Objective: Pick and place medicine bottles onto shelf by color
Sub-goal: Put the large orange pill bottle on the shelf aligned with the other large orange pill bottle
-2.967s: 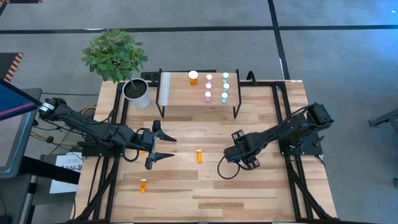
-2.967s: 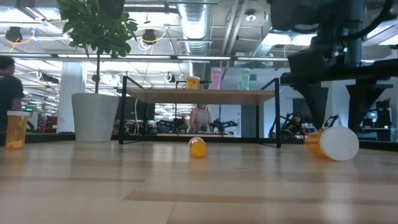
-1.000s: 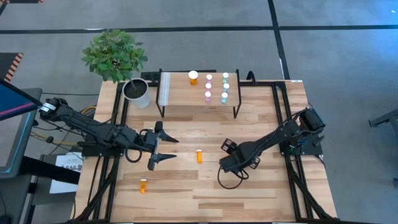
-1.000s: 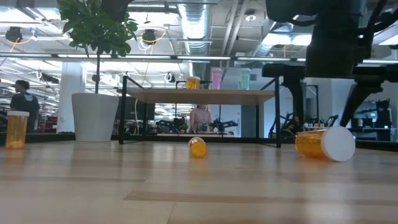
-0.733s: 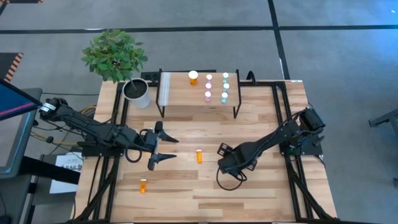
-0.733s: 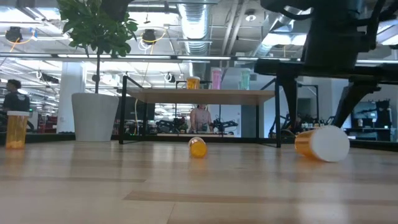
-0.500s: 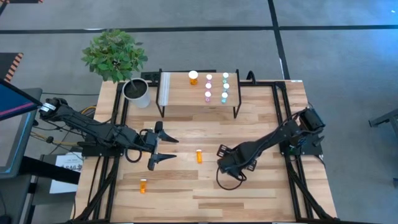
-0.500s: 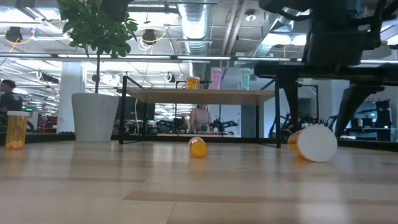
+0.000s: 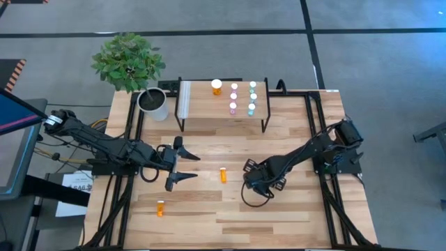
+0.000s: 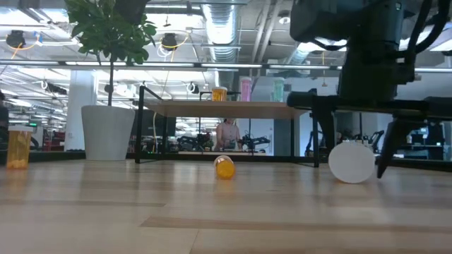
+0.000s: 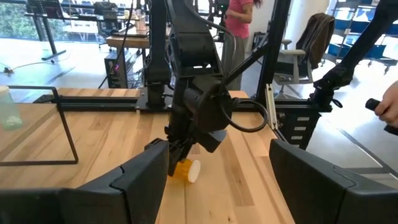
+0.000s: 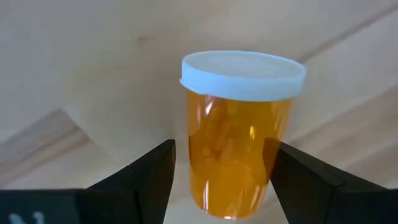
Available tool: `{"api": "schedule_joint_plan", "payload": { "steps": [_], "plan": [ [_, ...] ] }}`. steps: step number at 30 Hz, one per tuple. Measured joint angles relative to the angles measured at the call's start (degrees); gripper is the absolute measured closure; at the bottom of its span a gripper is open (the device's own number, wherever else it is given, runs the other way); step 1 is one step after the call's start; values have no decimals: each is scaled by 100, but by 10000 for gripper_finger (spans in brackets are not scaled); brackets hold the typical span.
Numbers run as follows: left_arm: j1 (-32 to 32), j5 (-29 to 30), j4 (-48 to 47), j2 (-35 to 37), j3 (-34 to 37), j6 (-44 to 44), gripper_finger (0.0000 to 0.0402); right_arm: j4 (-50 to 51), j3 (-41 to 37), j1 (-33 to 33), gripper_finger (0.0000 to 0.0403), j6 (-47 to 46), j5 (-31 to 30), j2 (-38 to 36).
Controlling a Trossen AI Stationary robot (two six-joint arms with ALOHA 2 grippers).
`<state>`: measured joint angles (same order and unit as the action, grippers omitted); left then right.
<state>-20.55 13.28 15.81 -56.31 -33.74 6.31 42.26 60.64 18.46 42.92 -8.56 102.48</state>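
Observation:
A large orange bottle with a white cap [image 12: 239, 143] lies on its side on the table, cap toward the near edge [image 10: 352, 162]. My right gripper [image 12: 224, 146] is open, pointing down, with one finger on each side of it [image 9: 248, 176]. A smaller orange bottle [image 9: 223, 174] lies on its side left of it. Another orange bottle [image 9: 161, 208] stands upright at the near left. My left gripper [image 9: 182, 167] is open and empty, left of the small lying bottle. The shelf [image 9: 202, 104] holds one orange bottle [image 9: 217, 86] and several pink and teal ones [image 9: 242, 97]. My right gripper's open fingers [image 12: 149, 174] stand on either side of the large orange bottle's body [image 12: 205, 149], coming from above and lying across it. The bottle lies on the table. Whether either finger touches it, I cannot tell.
A white plant pot [image 9: 153, 103] stands left of the shelf at the far left. Black frame rails [image 9: 317, 139] run along both sides of the table. A person shows beyond the table in the left wrist view [image 11: 239, 18]. Bare wood lies along the near edge [image 9: 230, 223].
My right gripper has gone toward the table's left edge and come down, so its fingers now stand on either side of the large orange bottle. The bottle has turned about on the table, its cap now facing the near edge, and has shifted a little left.

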Motion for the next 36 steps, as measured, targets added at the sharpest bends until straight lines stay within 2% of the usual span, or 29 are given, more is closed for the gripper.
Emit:
{"api": "schedule_joint_plan", "payload": {
  "steps": [6, 17, 24, 29, 36],
  "plan": [
    [0, -2, -2, 0, 0, 0, 136, -9, -116, -24, 140, -252, 6, -3],
    [1, -4, 20, 0, 0, 23, 136, -37, -152, -24, 218, -1234, -53, -7],
    [0, -7, 57, 0, -2, 39, 136, -204, -157, -24, 205, -2483, -57, -7],
    [0, -99, 145, 2, -22, 62, 136, -952, -161, -16, 207, -3237, 253, -50],
    [2, -98, 189, 2, -22, 222, 136, -2300, -437, -8, 218, -3693, 478, -344]
  ]
}}
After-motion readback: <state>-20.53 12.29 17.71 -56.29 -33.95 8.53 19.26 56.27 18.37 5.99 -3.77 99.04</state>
